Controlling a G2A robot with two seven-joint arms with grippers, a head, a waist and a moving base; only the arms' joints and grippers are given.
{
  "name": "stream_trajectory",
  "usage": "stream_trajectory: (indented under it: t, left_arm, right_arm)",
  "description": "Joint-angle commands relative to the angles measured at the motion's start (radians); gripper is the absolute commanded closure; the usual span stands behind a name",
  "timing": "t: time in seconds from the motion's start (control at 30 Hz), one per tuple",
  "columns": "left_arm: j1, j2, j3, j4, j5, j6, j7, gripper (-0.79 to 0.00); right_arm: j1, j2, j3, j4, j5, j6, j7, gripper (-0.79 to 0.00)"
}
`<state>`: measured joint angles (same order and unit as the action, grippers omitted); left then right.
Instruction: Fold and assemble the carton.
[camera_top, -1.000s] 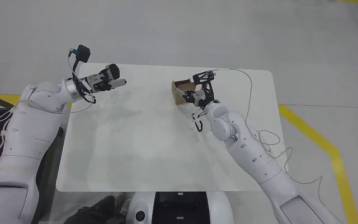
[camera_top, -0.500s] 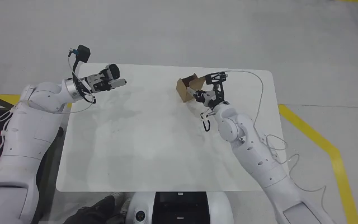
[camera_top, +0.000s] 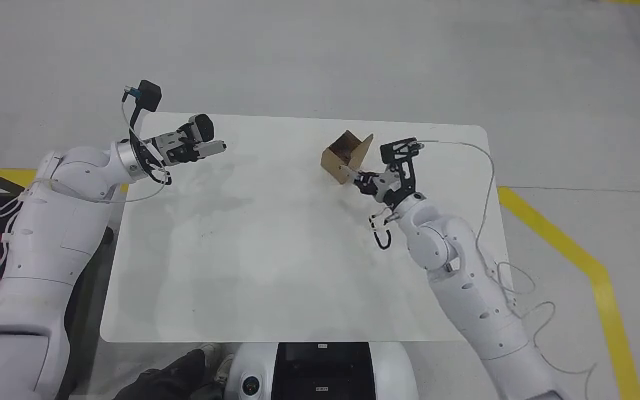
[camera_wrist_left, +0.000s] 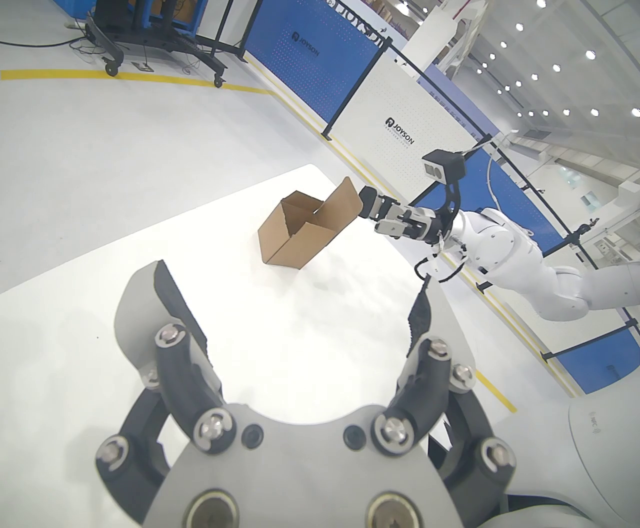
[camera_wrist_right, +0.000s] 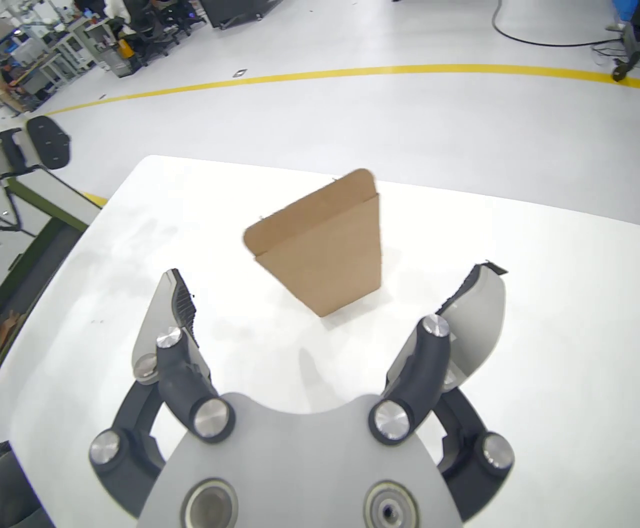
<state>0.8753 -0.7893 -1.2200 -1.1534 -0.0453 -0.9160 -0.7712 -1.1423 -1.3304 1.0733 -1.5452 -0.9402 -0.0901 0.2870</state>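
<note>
The carton (camera_wrist_right: 320, 255) stands just ahead of the spread, empty fingers (camera_wrist_right: 176, 300) of the right gripper (camera_wrist_right: 330, 276), well apart from the equally open left gripper (camera_wrist_left: 292, 282).

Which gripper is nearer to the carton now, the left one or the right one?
Right. The right gripper is open just beside the carton; the left gripper hangs open far across the table.

carton (camera_wrist_right: 325, 250) inside: hidden in the right wrist view behind its near wall and the raised flap (camera_wrist_right: 310, 215).
carton far walls, left wrist view: outer faces hidden behind the near walls.
flap and right gripper (camera_wrist_left: 370, 206): just beside each other in the left wrist view; touching or apart cannot be told.
bench (camera_wrist_right: 100, 280): cut off by the edges of both wrist views.
left gripper (camera_top: 215, 147), top view: fingers too small to tell their spread.
</note>
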Motion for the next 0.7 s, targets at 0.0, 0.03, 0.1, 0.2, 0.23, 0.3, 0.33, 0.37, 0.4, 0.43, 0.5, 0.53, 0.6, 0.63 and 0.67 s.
stream_trajectory:
  t: [0.0, 0.03, 0.1, 0.2, 0.23, 0.3, 0.33, 0.37, 0.4, 0.43, 0.5, 0.53, 0.6, 0.63, 0.67]
  left_arm:
    - [0.0, 0.0, 0.0, 0.0, 0.0, 0.0, 0.0, -0.785]
    - [0.0, 0.0, 0.0, 0.0, 0.0, 0.0, 0.0, -0.785]
    - [0.0, 0.0, 0.0, 0.0, 0.0, 0.0, 0.0, -0.785]
    - [0.0, 0.0, 0.0, 0.0, 0.0, 0.0, 0.0, -0.785]
    - [0.0, 0.0, 0.0, 0.0, 0.0, 0.0, 0.0, -0.785]
    - [0.0, 0.0, 0.0, 0.0, 0.0, 0.0, 0.0, -0.785]
    - [0.0, 0.0, 0.0, 0.0, 0.0, 0.0, 0.0, -0.785]
    - [0.0, 0.0, 0.0, 0.0, 0.0, 0.0, 0.0, -0.785]
    - [0.0, 0.0, 0.0, 0.0, 0.0, 0.0, 0.0, -0.785]
    - [0.0, 0.0, 0.0, 0.0, 0.0, 0.0, 0.0, -0.785]
    - [0.0, 0.0, 0.0, 0.0, 0.0, 0.0, 0.0, -0.785]
    - [0.0, 0.0, 0.0, 0.0, 0.0, 0.0, 0.0, -0.785]
    - [0.0, 0.0, 0.0, 0.0, 0.0, 0.0, 0.0, -0.785]
    - [0.0, 0.0, 0.0, 0.0, 0.0, 0.0, 0.0, -0.785]
    - [0.0, 0.0, 0.0, 0.0, 0.0, 0.0, 0.0, -0.785]
  right_arm:
    - [0.01, -0.004, -0.017, 0.006, -0.006, -0.004, -0.002, -0.785]
    - [0.019, -0.007, -0.025, 0.017, -0.006, 0.003, -0.003, -0.785]
    - [0.045, -0.014, -0.04, 0.047, 0.006, 0.015, -0.002, -0.785]
    - [0.087, -0.024, -0.063, 0.103, -0.007, 0.04, 0.005, -0.785]
    - [0.098, -0.027, -0.068, 0.12, -0.006, 0.049, 0.002, -0.785]
    - [0.116, -0.033, -0.072, 0.149, -0.001, 0.062, -0.007, -0.785]
    - [0.121, -0.035, -0.072, 0.159, 0.004, 0.068, -0.011, -0.785]
    - [0.125, -0.036, -0.069, 0.169, 0.007, 0.074, -0.014, -0.711]
    - [0.126, -0.036, -0.065, 0.175, 0.011, 0.078, -0.014, -0.582]
    - [0.125, -0.036, -0.06, 0.178, 0.014, 0.081, -0.016, -0.425]
    - [0.118, -0.034, -0.046, 0.176, 0.013, 0.08, -0.016, -0.299]
    - [0.112, -0.033, -0.039, 0.17, 0.013, 0.079, -0.015, -0.271]
    - [0.093, -0.028, -0.023, 0.148, 0.001, 0.08, -0.011, -0.274]
    - [0.081, -0.026, -0.015, 0.132, -0.006, 0.081, -0.008, -0.274]
    - [0.068, -0.023, -0.006, 0.116, -0.01, 0.082, -0.004, -0.28]
